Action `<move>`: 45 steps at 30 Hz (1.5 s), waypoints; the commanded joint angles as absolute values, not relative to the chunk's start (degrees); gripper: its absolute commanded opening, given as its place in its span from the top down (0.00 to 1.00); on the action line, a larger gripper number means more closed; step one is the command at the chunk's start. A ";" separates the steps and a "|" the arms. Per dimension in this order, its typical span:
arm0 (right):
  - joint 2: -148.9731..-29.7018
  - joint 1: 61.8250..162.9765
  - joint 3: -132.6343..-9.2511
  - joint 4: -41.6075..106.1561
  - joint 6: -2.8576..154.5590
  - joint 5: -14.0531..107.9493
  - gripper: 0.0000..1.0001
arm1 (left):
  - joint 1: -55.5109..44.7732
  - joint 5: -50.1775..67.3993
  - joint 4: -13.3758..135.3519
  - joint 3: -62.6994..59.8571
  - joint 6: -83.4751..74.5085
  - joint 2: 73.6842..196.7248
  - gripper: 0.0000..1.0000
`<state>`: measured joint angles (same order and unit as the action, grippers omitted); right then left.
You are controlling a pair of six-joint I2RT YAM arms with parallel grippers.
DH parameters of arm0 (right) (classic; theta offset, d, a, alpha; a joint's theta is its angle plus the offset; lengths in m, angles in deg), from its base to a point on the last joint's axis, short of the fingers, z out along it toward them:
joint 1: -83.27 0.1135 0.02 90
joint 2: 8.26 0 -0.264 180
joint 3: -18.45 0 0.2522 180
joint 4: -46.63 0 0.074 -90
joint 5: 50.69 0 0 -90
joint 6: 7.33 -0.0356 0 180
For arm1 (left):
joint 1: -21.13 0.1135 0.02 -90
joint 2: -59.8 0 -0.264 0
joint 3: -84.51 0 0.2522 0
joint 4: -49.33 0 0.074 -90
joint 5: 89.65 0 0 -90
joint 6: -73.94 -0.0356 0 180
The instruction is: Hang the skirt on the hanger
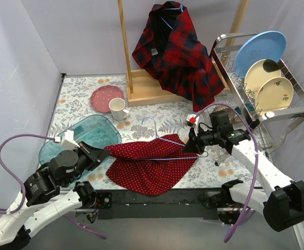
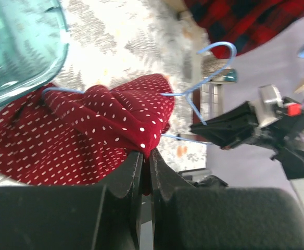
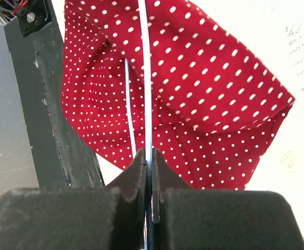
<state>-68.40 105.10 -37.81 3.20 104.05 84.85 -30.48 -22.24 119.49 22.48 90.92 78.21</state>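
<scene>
The skirt (image 1: 151, 165), red with small white dots, lies crumpled on the bench (image 1: 79, 99) near its front edge, between the two arms. The thin pale-blue wire hanger (image 1: 157, 134) is partly threaded into its upper folds, its hook held up above the bench just behind. The cloth looks light, limp and a little slippery, so it should drape and bunch rather than hold a shape; the waistband edge seems the surest place to pinch, and the springy wire is best held near a shoulder bend. The left end effector (image 2: 146, 156) is closed on a fold at the skirt's edge; the right end effector (image 3: 148, 157) is clamped on the hanger's wire. Further out are a teal glass dish (image 1: 84, 136), a white mug (image 1: 118, 109), a pink plate (image 1: 105, 98), a plaid shirt (image 1: 179, 54) on a wooden stand (image 1: 125, 47), and a dish rack (image 1: 292, 114). No writing can be read; the shirt's label is too small to make out
</scene>
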 commanded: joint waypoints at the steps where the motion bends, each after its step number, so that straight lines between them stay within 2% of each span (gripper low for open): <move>1: -70.39 104.37 -38.99 4.13 105.25 81.67 0.99 | -30.72 -26.01 125.40 23.37 96.68 82.02 1.00; 4: -72.24 104.45 -39.78 3.34 105.60 81.41 0.99 | -30.64 -28.81 129.00 24.60 101.16 85.71 1.00; 13: -76.90 105.51 -42.06 4.74 104.99 81.67 0.99 | -30.64 -39.62 125.93 30.05 104.26 97.05 1.00; 20: -78.66 105.69 -41.98 5.71 104.73 79.83 0.99 | -30.55 -50.80 133.58 28.56 113.40 104.18 0.99; 21: -78.83 105.77 -41.98 5.80 104.73 79.82 0.99 | -30.38 -50.54 133.14 28.56 112.70 104.44 0.97; 23: -78.92 106.04 -41.98 5.62 104.81 80.00 0.99 | -30.29 -48.79 129.83 27.86 109.90 104.36 0.77; 26: -78.83 106.39 -41.98 5.45 104.90 80.18 0.99 | -30.37 -42.30 119.84 25.58 97.27 101.12 0.63; 27: -78.75 106.39 -41.89 5.45 104.90 80.35 0.99 | -30.37 -39.49 116.56 25.05 93.31 99.54 0.50; 29: -78.57 106.56 -41.80 5.45 104.99 80.70 0.99 | -30.37 -30.01 106.49 24.61 80.91 95.06 0.44; 31: -78.74 106.74 -41.80 5.36 104.99 80.88 0.99 | -30.37 -20.20 101.53 23.47 71.89 93.38 0.40; 33: -78.75 106.74 -41.80 5.45 104.99 81.05 0.99 | -30.37 -15.84 98.17 21.54 68.94 93.89 0.38; 38: -79.01 107.09 -41.89 5.36 104.90 81.06 0.99 | -30.46 -0.47 97.63 18.11 64.53 106.10 0.35; 40: -79.01 107.09 -41.80 5.45 104.81 81.06 0.99 | -31.07 -0.96 97.98 16.79 63.74 110.42 0.32; 45: -78.30 107.09 -41.36 5.62 104.64 80.97 0.99 | -31.25 -21.86 112.65 12.31 70.06 110.34 0.31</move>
<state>-78.60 106.67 -40.54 5.93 103.90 83.21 -31.23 -10.24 101.79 17.36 67.77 112.92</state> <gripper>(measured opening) 0.046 0.689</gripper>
